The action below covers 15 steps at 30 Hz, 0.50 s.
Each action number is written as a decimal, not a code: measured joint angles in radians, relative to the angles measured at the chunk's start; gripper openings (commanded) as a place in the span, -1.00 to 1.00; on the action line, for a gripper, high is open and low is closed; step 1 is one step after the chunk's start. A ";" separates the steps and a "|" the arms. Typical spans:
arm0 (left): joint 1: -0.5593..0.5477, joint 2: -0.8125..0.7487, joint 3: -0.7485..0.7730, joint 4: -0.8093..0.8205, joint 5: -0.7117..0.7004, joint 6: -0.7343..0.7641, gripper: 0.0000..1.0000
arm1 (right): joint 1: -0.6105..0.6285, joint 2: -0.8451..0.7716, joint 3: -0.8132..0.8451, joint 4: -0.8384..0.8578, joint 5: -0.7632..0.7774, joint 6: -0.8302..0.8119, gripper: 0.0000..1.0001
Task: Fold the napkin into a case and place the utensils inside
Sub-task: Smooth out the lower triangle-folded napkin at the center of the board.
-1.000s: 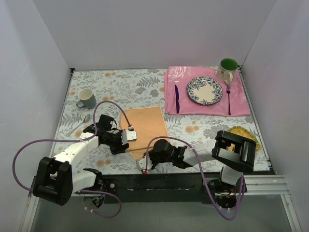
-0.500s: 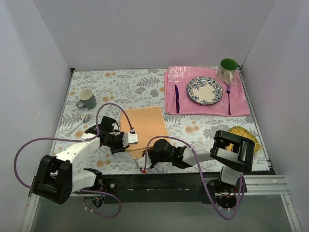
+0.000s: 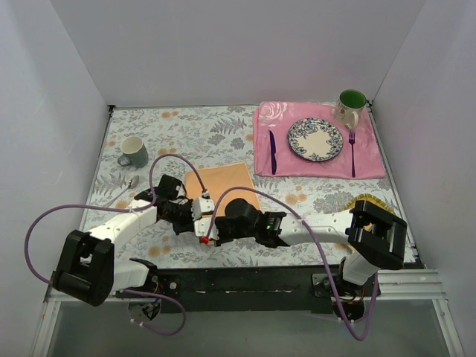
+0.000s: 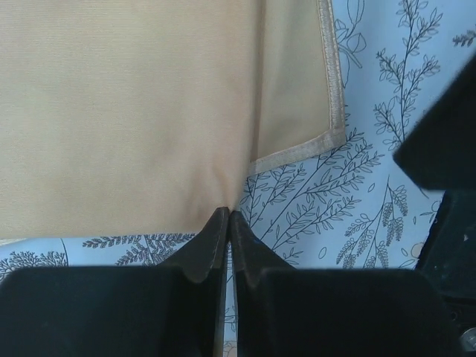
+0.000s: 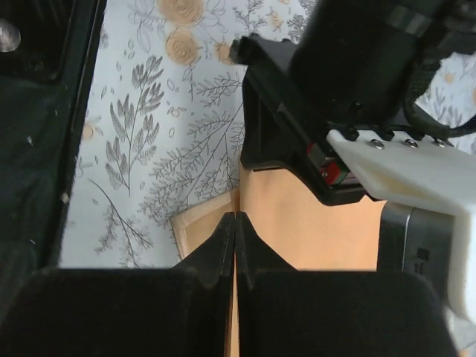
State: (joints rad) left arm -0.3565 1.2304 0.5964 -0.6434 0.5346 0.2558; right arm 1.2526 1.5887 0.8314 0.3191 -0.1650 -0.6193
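Observation:
The peach-orange napkin (image 3: 227,182) lies on the floral table, in front of both arms. My left gripper (image 3: 199,215) is shut on the napkin (image 4: 134,111) at its near edge, and the cloth creases toward the tips (image 4: 227,216). A hemmed corner (image 4: 327,141) lies folded beside them. My right gripper (image 3: 210,229) is shut and empty above the table close by, with cloth showing beyond its fingers (image 5: 236,217). The dark purple knife (image 3: 272,152) and the purple fork (image 3: 352,152) lie on the pink placemat (image 3: 297,167), either side of the plate (image 3: 315,139). No case shows.
A green mug (image 3: 351,106) stands at the placemat's far right corner. At the left are a grey-green mug (image 3: 134,152) and a spoon (image 3: 123,192). A yellow woven mat (image 3: 372,202) lies partly under the right arm. The left gripper's body (image 5: 297,126) crowds the right wrist view.
The right arm has lifted at the napkin's near left corner. The left gripper has closed on the cloth. Less of the napkin's near part shows.

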 measured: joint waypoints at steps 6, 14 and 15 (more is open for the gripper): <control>0.000 0.019 0.016 0.005 0.018 -0.081 -1.00 | -0.012 -0.040 0.022 -0.089 0.138 0.413 -0.97; 0.000 0.049 0.016 0.042 0.022 -0.197 -1.00 | -0.211 -0.015 0.023 -0.171 0.115 0.824 -0.97; 0.000 0.061 0.016 0.053 0.020 -0.217 -1.00 | -0.244 -0.001 0.023 -0.177 0.106 0.842 -0.97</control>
State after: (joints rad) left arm -0.3565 1.2919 0.6128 -0.5907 0.5545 0.0391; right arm 1.0084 1.5875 0.8547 0.1425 -0.0586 0.2230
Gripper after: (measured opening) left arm 0.014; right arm 0.023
